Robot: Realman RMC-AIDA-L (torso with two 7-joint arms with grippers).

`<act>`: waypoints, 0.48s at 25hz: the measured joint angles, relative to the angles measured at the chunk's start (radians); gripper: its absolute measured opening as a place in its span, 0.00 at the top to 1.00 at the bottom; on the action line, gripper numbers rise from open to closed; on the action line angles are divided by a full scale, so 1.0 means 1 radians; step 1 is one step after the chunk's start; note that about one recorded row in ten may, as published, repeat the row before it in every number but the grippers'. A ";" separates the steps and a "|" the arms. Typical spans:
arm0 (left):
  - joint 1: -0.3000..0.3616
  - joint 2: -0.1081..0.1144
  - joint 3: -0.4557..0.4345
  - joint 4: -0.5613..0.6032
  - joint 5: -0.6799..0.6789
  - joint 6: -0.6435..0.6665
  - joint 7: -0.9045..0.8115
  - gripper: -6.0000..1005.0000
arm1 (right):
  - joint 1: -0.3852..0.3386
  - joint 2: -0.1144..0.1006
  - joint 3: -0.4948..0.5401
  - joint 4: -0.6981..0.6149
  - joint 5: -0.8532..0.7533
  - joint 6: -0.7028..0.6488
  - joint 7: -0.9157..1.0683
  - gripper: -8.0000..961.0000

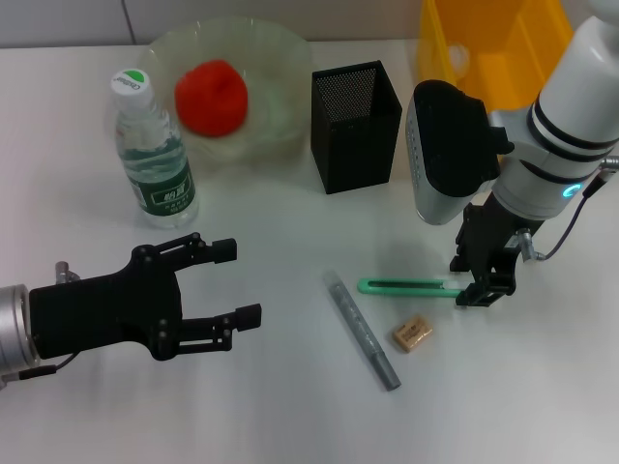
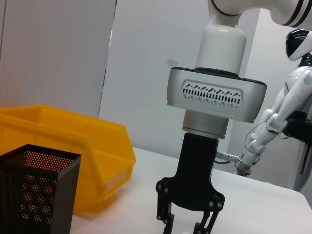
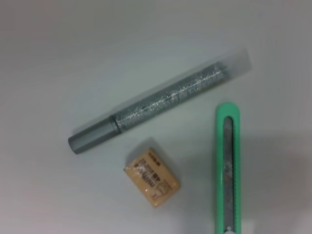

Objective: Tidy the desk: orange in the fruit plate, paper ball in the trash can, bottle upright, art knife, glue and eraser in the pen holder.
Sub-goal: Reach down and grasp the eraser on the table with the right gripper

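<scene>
**Desk inventory: right gripper down at the art knife, 3 small items not yet in the holder**

1. Right gripper (image 1: 481, 290): we see it lowered to the desk (image 1: 290, 406) at the white end of the art knife (image 1: 406, 286), fingers pointing down on either side of that end. We cannot tell whether they have clenched on it or only bracket it. We judge the low, vertical approach suits a slim cutter lying flat.
2. Art knife: flat on the desk, mint-green body reaching away from the gripper toward the glue.
3. Eraser (image 1: 412, 334): just beside the knife, apart from it, between knife and glue (image 1: 363, 331) in the right wrist view.
4. Glue: flat, angled, well clear of the gripper.
5. Pen holder (image 1: 355, 126): upright behind these 3 items, near enough for a short carry, we judge.
6. Trash can (image 1: 484, 43): at the far edge, behind the right arm; a white wad shows inside, likely the paper ball (image 1: 458, 60).
7. Orange (image 1: 211, 96): resting in the fruit plate (image 1: 280, 43).
8. Bottle (image 1: 153, 155): upright beside the plate.
9. Left gripper (image 1: 218, 285): spread wide and unladen, hovering over the near-left desk, idle.
</scene>
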 joint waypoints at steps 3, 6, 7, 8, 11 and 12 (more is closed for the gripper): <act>0.000 0.000 0.000 0.000 0.000 0.000 0.000 0.14 | 0.000 0.000 -0.001 0.000 0.000 0.000 0.000 0.56; -0.002 0.001 0.000 0.000 0.000 0.000 0.001 0.14 | 0.006 0.000 -0.007 0.007 0.000 0.000 0.003 0.56; -0.002 0.001 0.000 0.000 0.000 0.000 0.003 0.14 | 0.006 0.000 -0.007 0.007 0.000 0.000 0.003 0.56; -0.002 0.001 0.000 0.000 0.000 0.000 0.006 0.14 | 0.008 0.000 -0.009 0.008 0.000 0.000 0.004 0.56; -0.003 0.002 0.000 0.000 0.000 -0.004 0.008 0.14 | 0.011 0.000 -0.010 0.009 0.000 0.000 0.006 0.56; -0.004 0.002 0.000 0.000 0.000 -0.006 0.008 0.14 | 0.012 0.000 -0.011 0.009 0.000 0.000 0.007 0.56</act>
